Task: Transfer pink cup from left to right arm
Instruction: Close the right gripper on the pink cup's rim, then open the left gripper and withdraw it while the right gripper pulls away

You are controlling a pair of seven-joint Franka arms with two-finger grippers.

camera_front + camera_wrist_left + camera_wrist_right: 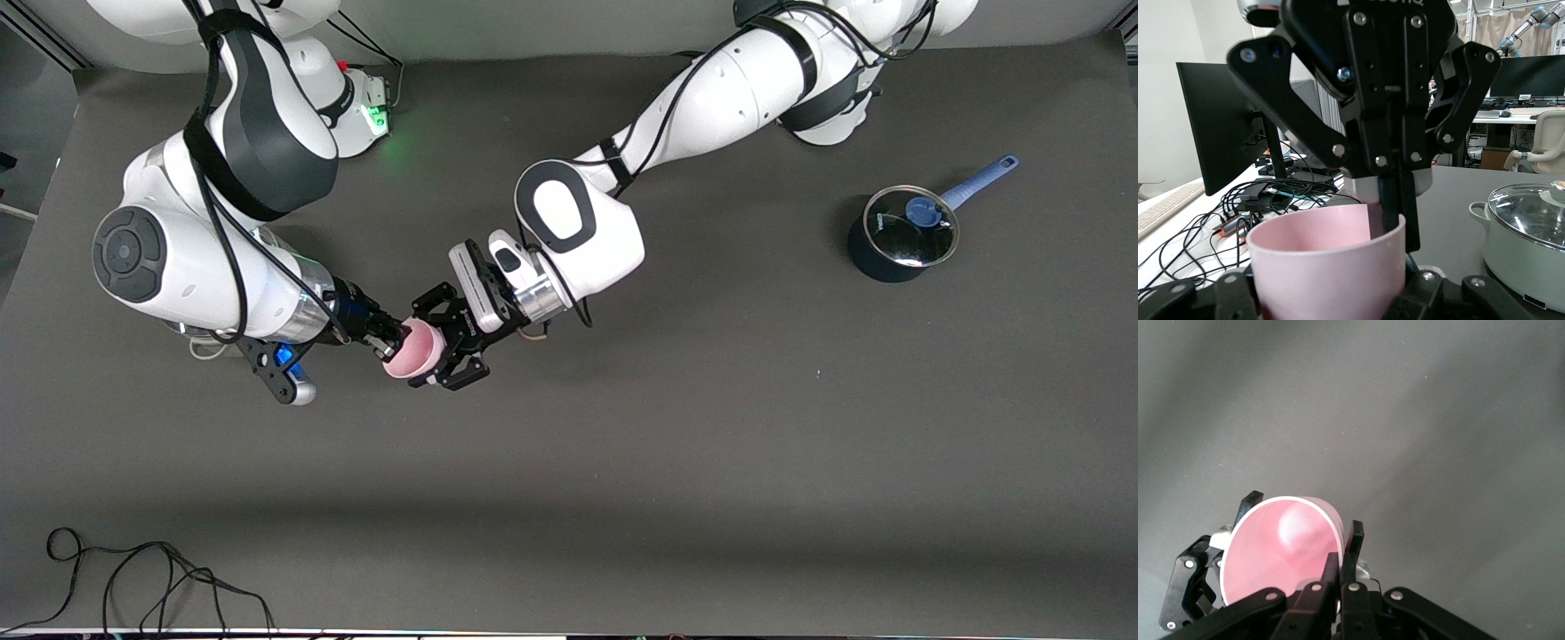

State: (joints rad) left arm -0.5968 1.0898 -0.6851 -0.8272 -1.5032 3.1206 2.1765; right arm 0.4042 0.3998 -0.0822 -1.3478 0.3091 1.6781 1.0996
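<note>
The pink cup [414,350] is held in the air over the table between the two grippers, upright. My left gripper [436,348] is shut on the cup's body; the cup sits between its fingers in the left wrist view [1325,273]. My right gripper [391,341] is shut on the cup's rim, with one finger inside the cup and one outside. This pinch shows in the left wrist view [1395,227] and in the right wrist view [1345,550]. The cup's open mouth [1281,553] faces the right wrist camera. Both left fingers show beside the cup.
A dark pot [898,240] with a glass lid and a blue handle stands toward the left arm's end of the table. A pale pot with a glass lid [1528,243] shows in the left wrist view. Black cables [160,578] lie at the table's near edge.
</note>
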